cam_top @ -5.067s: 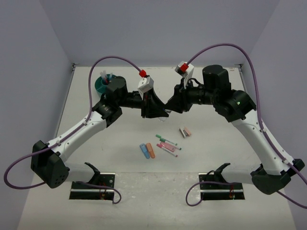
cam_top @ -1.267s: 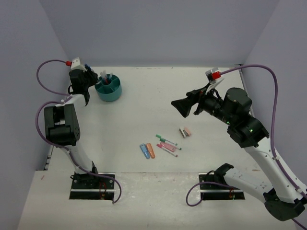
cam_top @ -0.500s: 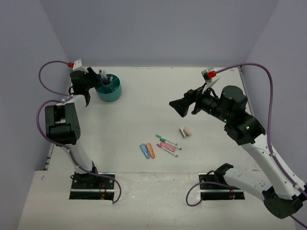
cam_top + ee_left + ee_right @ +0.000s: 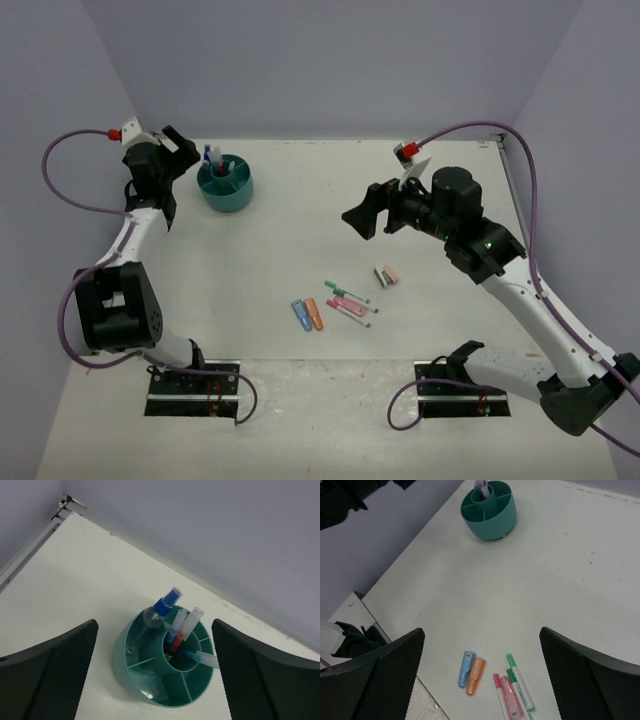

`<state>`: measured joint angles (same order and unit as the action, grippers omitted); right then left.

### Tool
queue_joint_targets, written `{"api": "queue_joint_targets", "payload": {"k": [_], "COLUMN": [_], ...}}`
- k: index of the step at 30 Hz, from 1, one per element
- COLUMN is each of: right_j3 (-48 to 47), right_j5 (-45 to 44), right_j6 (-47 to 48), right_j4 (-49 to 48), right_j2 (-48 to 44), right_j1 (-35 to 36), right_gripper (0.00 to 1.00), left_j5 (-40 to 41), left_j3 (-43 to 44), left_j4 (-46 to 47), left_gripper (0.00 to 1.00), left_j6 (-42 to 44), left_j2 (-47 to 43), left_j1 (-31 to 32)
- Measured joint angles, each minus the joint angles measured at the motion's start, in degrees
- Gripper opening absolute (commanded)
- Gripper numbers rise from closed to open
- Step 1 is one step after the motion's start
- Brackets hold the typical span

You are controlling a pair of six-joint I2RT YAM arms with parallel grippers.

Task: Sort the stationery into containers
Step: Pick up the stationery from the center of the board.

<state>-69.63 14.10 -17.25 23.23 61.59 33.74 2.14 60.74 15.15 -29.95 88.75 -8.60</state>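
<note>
The round teal plastic tub (image 4: 225, 185) with inner compartments stands at the far left of the white tabletop (image 4: 280, 240) and already holds a few pens, most upright in its centre cup. Well away from the tub, toward the arm bases, lie the unsorted pieces: stubby blue and orange pieces (image 4: 307, 314), green and pink markers (image 4: 350, 300) and a small pink-and-white eraser (image 4: 386, 274). The left end effector (image 4: 183, 150) hovers just beside the tub, spread wide and empty. The right end effector (image 4: 362, 212), also spread and empty, hangs well right of the tub. I judge the job partly done.
</note>
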Motion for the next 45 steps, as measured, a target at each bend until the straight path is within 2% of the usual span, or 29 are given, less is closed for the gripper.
{"api": "queue_joint_targets", "payload": {"k": [1, 2, 6, 9, 12, 16, 22, 27, 31, 37, 45], "right_j3": [0.00, -0.12, -2.35, -3.14, -3.54, -2.77, -2.36, -1.46, -2.07, -3.39, -3.34], "right_j5": [-0.09, -0.21, -1.39, -4.93, -10.23, -13.85, -15.94, -19.90, -23.55, -25.26, -25.56], "right_j6": [0.31, 0.66, 2.26, 3.05, 3.28, 3.16, 2.31, -5.75, -11.30, -15.34, -18.81], "right_j4": [0.08, 0.48, 3.60, 6.74, 10.46, 13.57, 16.21, 14.44, 14.14, 14.54, 14.38], "right_j2": [0.67, 1.51, 7.35, 12.54, 17.62, 22.43, 28.00, 31.10, 34.40, 42.03, 43.14], "right_j1": [0.00, 0.00, 0.26, 2.33, 7.77, 13.90, 17.38, 23.76, 27.79, 29.10, 31.76], "right_gripper": [0.98, 0.93, 0.68, 0.63, 0.57, 0.43, 0.43, 0.44, 0.41, 0.39, 0.38], "left_j5": [1.46, 2.77, 4.19, 2.72, -0.08, -5.65, -10.46, -9.26, -9.33, -9.70, -9.96], "left_j3": [0.01, 0.06, -0.23, -2.14, -5.29, -10.20, -16.93, -19.89, -20.01, -20.01, -20.01], "left_j4": [-1.89, -3.92, -13.98, -17.87, -21.04, -24.86, -31.79, -36.20, -36.58, -37.14, -37.12], "left_gripper": [1.00, 1.00, 1.00, 1.00, 1.00, 1.00, 1.00, 1.00, 1.00, 1.00, 1.00], "left_j6": [-0.93, -2.19, -7.23, -9.91, -11.15, -9.18, -2.01, 2.33, 4.48, 5.73, 5.81], "left_j2": [-2.56, -5.21, -15.36, -23.09, -30.58, -37.25, -37.11, -39.59, -40.07, -38.88, -38.99], "left_j1": [0.00, 0.00, 0.00, 0.00, 0.00, 0.60, 3.80, 5.06, 6.28, 6.82, 7.33]}}
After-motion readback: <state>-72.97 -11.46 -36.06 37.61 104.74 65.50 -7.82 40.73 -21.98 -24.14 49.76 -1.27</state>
